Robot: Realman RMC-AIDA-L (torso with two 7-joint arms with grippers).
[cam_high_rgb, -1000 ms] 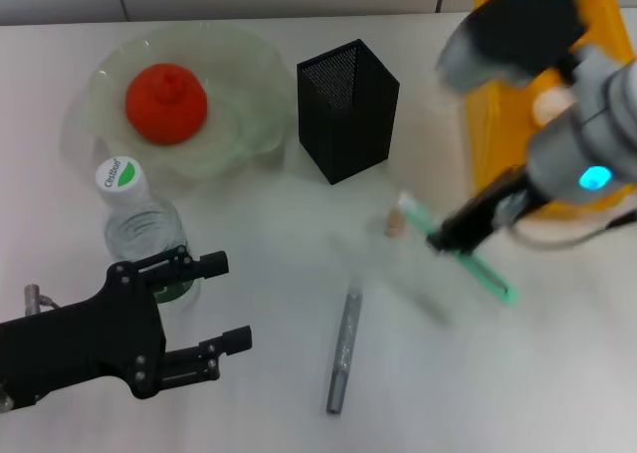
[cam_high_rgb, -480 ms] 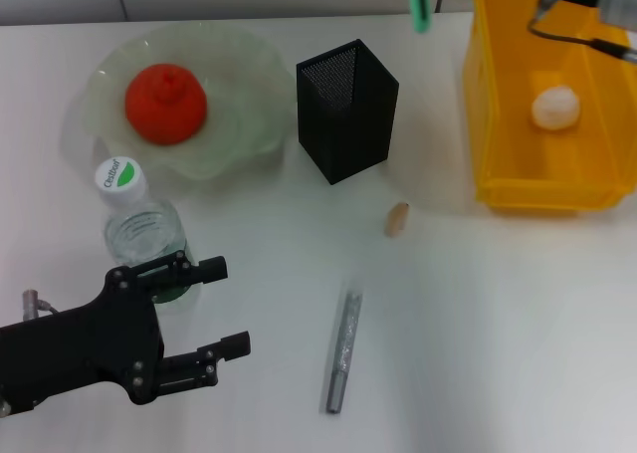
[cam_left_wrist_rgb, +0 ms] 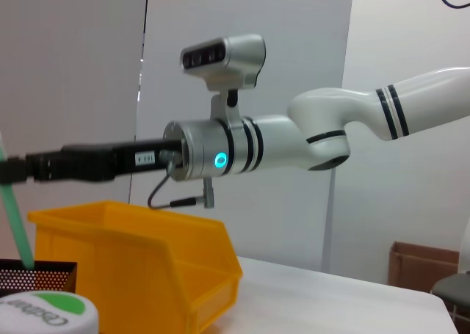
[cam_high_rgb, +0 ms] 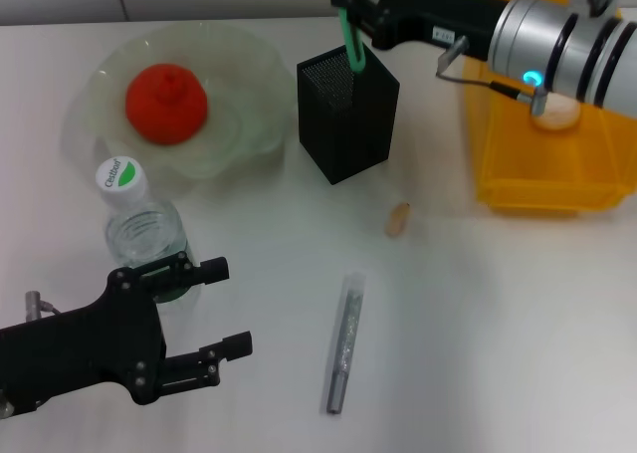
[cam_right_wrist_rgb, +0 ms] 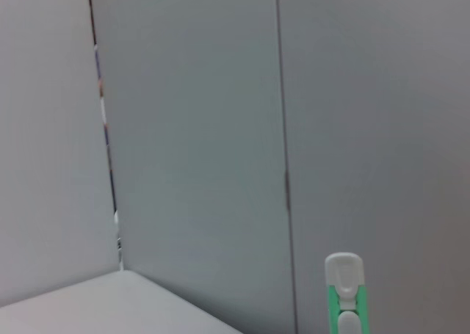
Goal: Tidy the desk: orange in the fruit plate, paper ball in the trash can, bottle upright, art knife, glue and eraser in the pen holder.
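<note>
green art knife [cam_high_rgb: 350, 40] is entering the pen holder [cam_high_rgb: 348, 121], right gripper [cam_high_rgb: 360, 5] pinching it; early release risks tipping the holder.

orange [cam_high_rgb: 166, 103] on fruit plate [cam_high_rgb: 249, 65] | bottle [cam_high_rgb: 139, 229] before plate | pen holder [cam_high_rgb: 348, 110] right of plate
</note>
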